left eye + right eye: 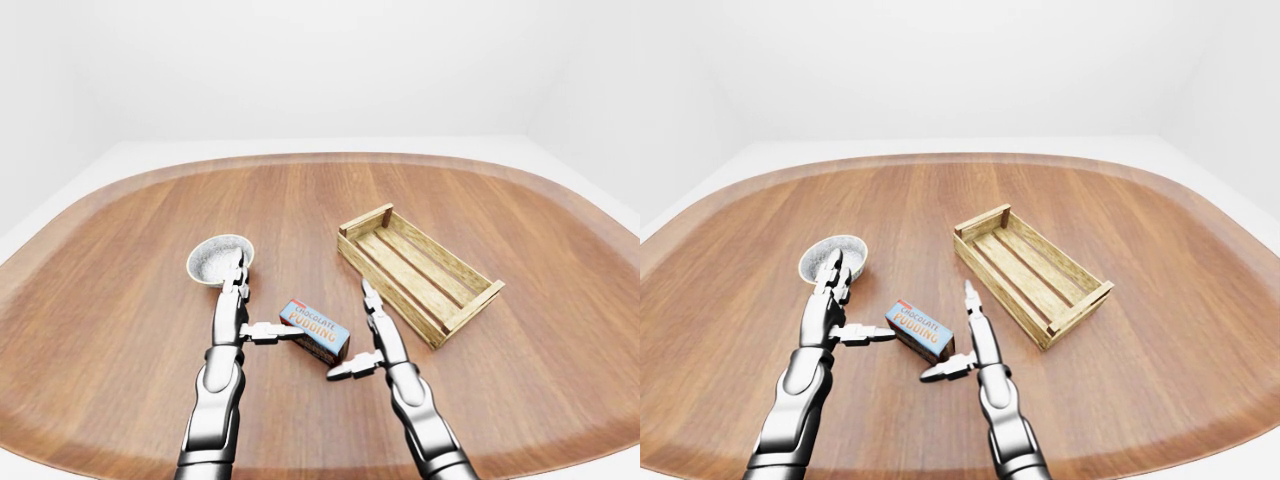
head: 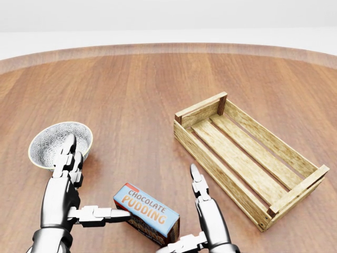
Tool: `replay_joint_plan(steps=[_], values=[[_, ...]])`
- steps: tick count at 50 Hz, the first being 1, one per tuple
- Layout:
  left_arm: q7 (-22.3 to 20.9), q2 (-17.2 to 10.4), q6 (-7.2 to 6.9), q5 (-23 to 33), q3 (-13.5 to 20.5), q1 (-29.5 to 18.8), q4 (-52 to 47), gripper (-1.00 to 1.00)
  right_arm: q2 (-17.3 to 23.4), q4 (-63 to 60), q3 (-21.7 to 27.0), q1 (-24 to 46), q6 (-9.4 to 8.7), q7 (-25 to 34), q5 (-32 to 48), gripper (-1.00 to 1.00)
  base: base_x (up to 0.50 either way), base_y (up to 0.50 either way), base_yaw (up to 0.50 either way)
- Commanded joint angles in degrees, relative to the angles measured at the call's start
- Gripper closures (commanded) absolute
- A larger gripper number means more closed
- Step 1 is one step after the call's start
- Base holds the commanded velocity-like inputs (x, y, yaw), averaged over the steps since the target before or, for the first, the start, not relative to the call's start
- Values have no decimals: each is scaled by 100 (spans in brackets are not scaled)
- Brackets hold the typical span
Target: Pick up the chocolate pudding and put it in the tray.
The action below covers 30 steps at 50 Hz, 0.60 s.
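The chocolate pudding box [image 2: 147, 213], blue with an orange band, lies flat on the wooden table near the bottom middle of the head view. The tray is a slatted wooden crate [image 2: 216, 174], empty, to the right of the box. My left hand [image 2: 87, 190] is open at the box's left end, with its thumb tip touching or nearly touching that end and its fingers pointing up the view. My right hand [image 2: 181, 211] is open at the box's right end, with its thumb below the box's lower right corner. Neither hand closes round the box.
A small patterned white bowl [image 2: 50, 145] stands up and to the left of the box, partly behind my left fingers. The round brown table [image 1: 480, 420] has a raised rim, with white floor and walls beyond it.
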<state>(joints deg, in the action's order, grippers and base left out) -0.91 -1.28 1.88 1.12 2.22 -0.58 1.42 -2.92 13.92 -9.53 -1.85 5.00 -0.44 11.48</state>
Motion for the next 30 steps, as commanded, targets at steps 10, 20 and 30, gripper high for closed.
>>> replay_joint_plan(steps=[10, 20, 30], values=[[-65, 3, -96, -60, -3, 22, -64, -100, -123, 566, -74, 241, 0, -136, 226, -100, 0, 0, 0], [-66, 5, -90, -60, 2, 26, -62, -100, -151, 1079, -70, 390, 0, -248, 326, -100, 0, 0, 0], [-58, 8, -126, -64, 0, 29, -99, -100, -197, 1162, -58, 451, 0, -235, 426, -100, 0, 0, 0]])
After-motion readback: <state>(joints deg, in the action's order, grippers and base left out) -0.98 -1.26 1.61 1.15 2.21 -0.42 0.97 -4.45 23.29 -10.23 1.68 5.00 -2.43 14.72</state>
